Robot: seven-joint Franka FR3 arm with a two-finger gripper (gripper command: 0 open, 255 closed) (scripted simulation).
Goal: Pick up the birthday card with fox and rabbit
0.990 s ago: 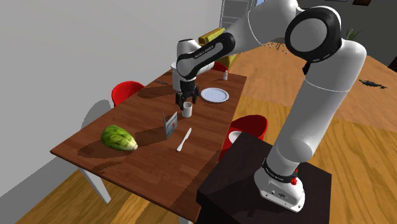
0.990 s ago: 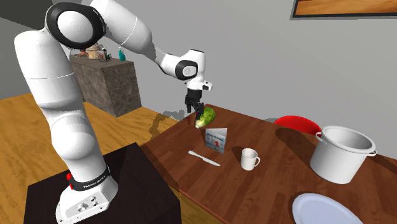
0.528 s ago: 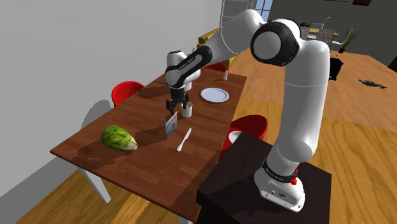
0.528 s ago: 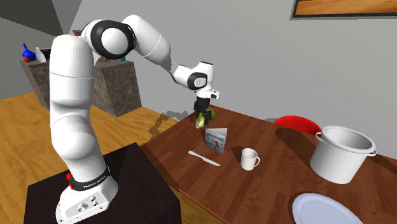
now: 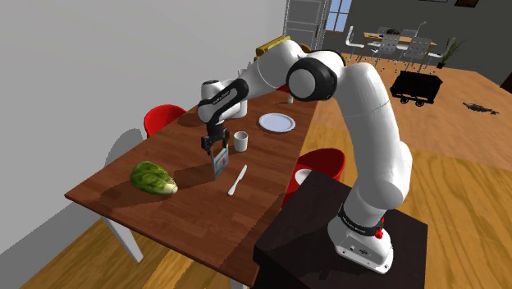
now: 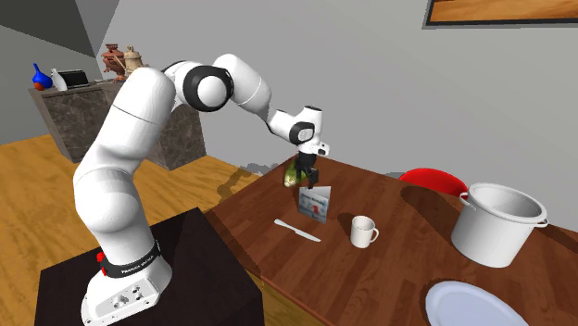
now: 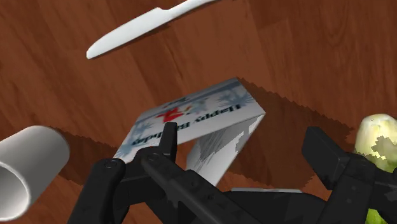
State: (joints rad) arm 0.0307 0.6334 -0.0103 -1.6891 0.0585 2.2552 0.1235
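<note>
The birthday card (image 7: 202, 112) stands folded like a tent on the brown table (image 5: 180, 139), white with blue print and a red mark. In the shoulder view the card (image 5: 219, 163) is just under my black gripper (image 5: 214, 147), which points down at it. The second exterior view has the gripper (image 6: 306, 179) right above the card (image 6: 317, 204). In the wrist view the gripper (image 7: 245, 149) is open. One fingertip (image 7: 168, 135) lies over the card's printed face and the other finger (image 7: 331, 156) stands wide of its folded edge. Nothing is clasped.
A white knife (image 5: 238, 179) lies beside the card and a white mug (image 5: 240, 141) stands behind it. A green cabbage sits towards the shoulder view's left. A plate (image 5: 276, 122), a white pot (image 6: 498, 224) and red chairs (image 5: 162, 117) surround the table.
The arm has swung from high up towards the shoulder view's left and come down, so the open gripper now hangs right over the card. The card has not moved.
</note>
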